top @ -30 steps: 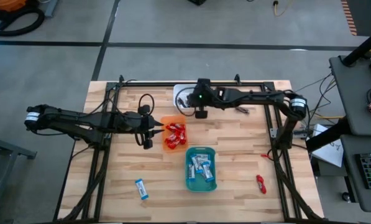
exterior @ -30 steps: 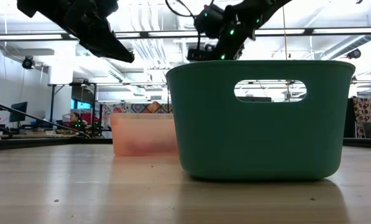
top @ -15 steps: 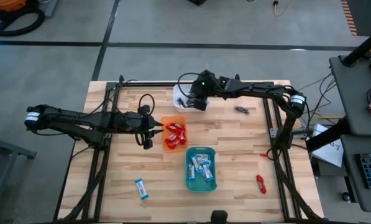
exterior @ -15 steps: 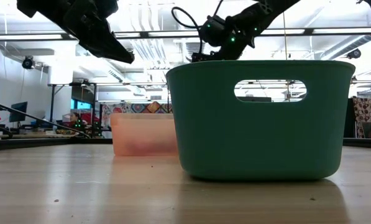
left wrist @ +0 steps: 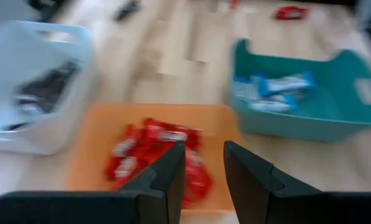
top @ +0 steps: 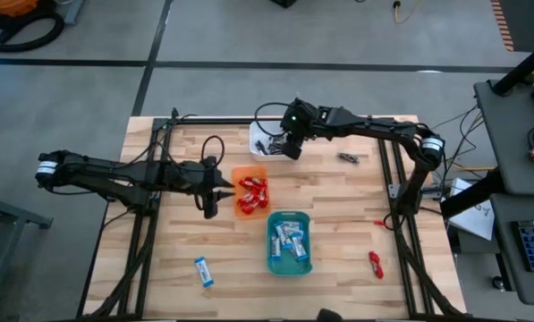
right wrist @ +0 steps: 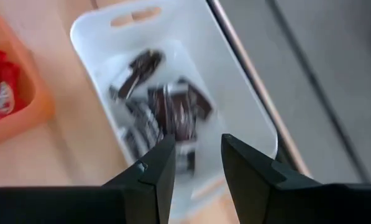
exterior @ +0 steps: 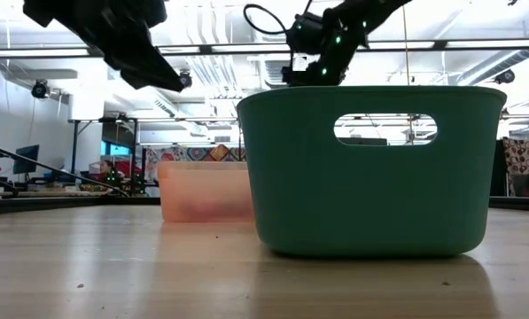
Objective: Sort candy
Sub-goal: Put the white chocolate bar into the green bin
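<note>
My right gripper [top: 289, 148] hovers open over the white tray [top: 263, 134] near the table's far edge. The right wrist view shows dark brown candies [right wrist: 166, 112] lying in that tray below the open fingers [right wrist: 197, 163]. My left gripper [top: 211, 195] hangs open above the table, just left of the orange tray [top: 245, 172], which holds red candies [left wrist: 157, 152]. Blue-and-white candies [top: 290, 240] lie in the teal tray [top: 274, 259]. Loose on the table are a blue-and-white candy [top: 203, 271], a red one [top: 375, 263] and a dark one [top: 348, 158].
The three trays sit close together in the table's middle, white farthest, teal [exterior: 370, 168] nearest. A black frame rail [top: 338, 119] runs along the far edge beside the white tray. A small red piece [top: 380, 224] lies by the right frame post. Bare wood lies to the near left and right.
My right gripper has shifted a little and now hangs over the white tray. My left gripper has shifted a little beside the orange tray. No candy or tray on the table has moved.
</note>
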`<action>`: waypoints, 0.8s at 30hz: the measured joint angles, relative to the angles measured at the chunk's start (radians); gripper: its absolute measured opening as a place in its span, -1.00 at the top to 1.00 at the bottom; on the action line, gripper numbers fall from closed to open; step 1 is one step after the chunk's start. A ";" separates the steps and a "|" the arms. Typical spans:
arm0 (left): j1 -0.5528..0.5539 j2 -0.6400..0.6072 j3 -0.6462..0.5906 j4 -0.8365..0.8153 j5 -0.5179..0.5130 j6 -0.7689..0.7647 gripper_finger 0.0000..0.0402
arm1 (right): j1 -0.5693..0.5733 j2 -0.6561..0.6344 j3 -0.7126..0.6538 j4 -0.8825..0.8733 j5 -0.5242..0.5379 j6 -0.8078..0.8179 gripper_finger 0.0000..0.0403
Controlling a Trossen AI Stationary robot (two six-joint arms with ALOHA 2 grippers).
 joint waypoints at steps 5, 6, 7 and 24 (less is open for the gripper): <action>-0.052 0.005 0.000 -0.008 0.061 -0.017 0.53 | 0.030 -0.028 0.060 -0.207 0.000 0.108 0.40; -0.068 0.007 0.000 -0.015 0.061 -0.019 0.53 | 0.040 -0.039 0.062 -0.226 -0.002 0.113 0.40; -0.085 0.008 0.000 -0.019 0.062 -0.022 0.53 | 0.052 -0.048 0.063 -0.250 -0.003 0.117 0.41; -0.385 0.046 0.000 -0.112 0.305 -0.257 0.53 | 0.296 -0.170 0.028 -0.299 0.005 0.185 0.59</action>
